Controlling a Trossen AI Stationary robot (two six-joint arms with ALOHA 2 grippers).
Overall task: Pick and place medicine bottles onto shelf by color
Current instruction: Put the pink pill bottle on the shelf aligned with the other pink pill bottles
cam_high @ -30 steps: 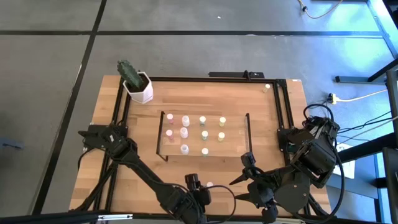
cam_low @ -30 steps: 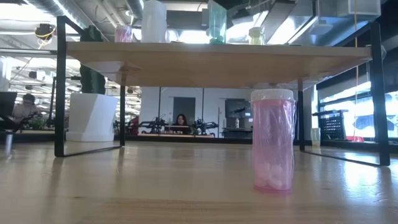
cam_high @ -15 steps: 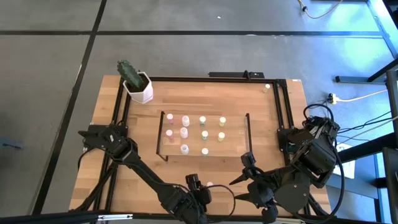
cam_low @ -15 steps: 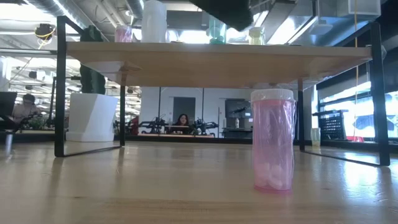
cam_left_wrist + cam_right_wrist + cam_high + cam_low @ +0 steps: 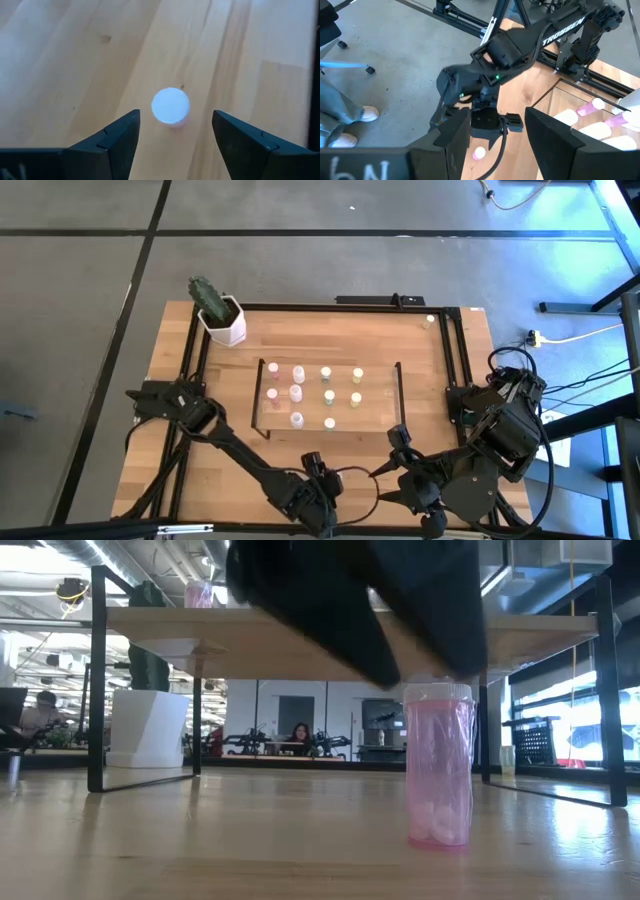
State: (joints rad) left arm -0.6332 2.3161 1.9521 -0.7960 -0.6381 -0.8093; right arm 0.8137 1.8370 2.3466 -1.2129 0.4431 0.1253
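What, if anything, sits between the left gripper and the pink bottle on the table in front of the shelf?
Nothing visible. The left gripper hangs open above the pink bottle, with only bare table around the white cap. The fingers have not touched it.

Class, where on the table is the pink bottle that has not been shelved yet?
The pink bottle stands on the table's near edge, in front of the shelf, directly under the open left hand.
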